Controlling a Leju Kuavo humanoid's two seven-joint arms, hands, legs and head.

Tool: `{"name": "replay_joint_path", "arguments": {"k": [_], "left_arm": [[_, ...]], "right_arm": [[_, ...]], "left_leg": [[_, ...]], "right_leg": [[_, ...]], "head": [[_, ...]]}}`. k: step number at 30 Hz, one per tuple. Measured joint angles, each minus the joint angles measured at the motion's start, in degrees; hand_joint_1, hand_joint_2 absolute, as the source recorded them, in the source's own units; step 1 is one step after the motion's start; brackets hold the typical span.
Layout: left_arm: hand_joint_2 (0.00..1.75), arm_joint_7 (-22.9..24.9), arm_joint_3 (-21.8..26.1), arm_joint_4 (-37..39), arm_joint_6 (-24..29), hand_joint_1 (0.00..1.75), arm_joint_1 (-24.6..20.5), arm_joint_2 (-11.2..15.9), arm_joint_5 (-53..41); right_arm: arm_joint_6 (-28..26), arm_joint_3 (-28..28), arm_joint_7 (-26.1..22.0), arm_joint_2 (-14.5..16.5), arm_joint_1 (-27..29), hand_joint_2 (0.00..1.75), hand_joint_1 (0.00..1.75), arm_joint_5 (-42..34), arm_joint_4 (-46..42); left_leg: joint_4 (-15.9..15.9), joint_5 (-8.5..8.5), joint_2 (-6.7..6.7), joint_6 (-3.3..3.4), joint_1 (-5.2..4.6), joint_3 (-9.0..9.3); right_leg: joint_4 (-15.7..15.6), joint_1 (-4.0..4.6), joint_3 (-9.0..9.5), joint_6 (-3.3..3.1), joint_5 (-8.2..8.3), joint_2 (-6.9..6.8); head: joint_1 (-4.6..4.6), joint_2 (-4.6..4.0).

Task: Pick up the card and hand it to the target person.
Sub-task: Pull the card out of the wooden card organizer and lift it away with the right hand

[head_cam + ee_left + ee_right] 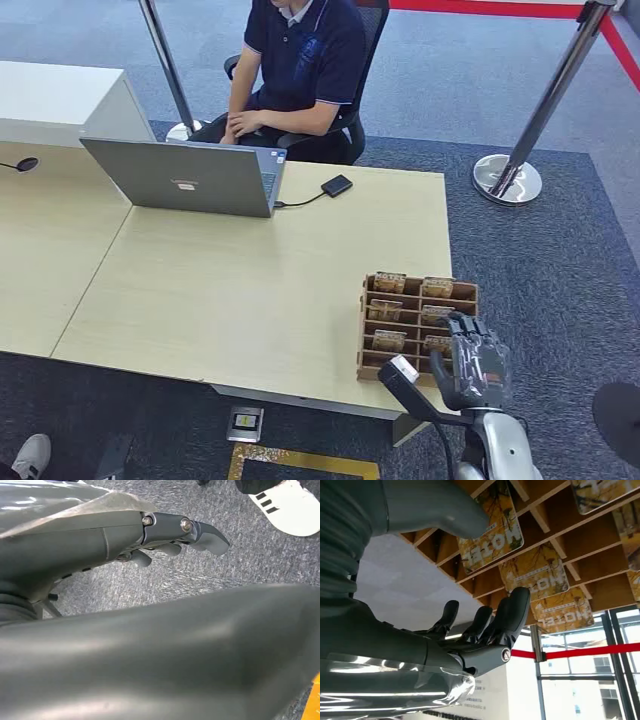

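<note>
A big light wooden table (249, 290) fills the middle of the head view. On its lower right corner sits a brown wooden rack (417, 325) with small slots. Yellow hotel cards (389, 283) lie in the slots. In the right wrist view the cards (491, 527) show leaves and the word HOTEL, and the picture is turned upside down.

The right hand (472, 362) is at the lower right of the head view. It is over the near right side of the rack. In the right wrist view the right hand (471, 630) has its dark fingers (512, 612) held out, apart from the thumb. The fingers are just beside the cards. They hold nothing, so the hand is loose and empty. I cannot tell if a fingertip touches a card.

The left hand (151, 537) is seen in the left wrist view, over grey carpet. Its fingers are a little bent and hold nothing.

A person (302, 65) in a dark blue shirt sits in a black chair at the top middle of the head view, on the far side of the table. A grey laptop (185, 175) stands open on the table in front of the person. A small black box (336, 185) lies beside it, joined by a wire. A silver post (540, 110) with a red belt stands at the upper right.
</note>
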Motion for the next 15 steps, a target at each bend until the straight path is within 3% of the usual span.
{"name": "replay_joint_path", "arguments": {"k": [15], "left_arm": [[0.0, 0.0, 0.01, 0.0, 0.0, 0.0, -0.01, 0.02, -0.83]], "right_arm": [[-0.85, 0.01, -0.23, 0.33, -1.26, 1.75, 0.69, -0.68, 3.04]], "left_leg": [[0.0, 0.0, 0.0, 0.0, 0.0, 0.01]], "right_leg": [[0.0, 0.0, 0.0, 0.0, 0.0, 0.0]], "head": [[0.0, 0.0]]}}
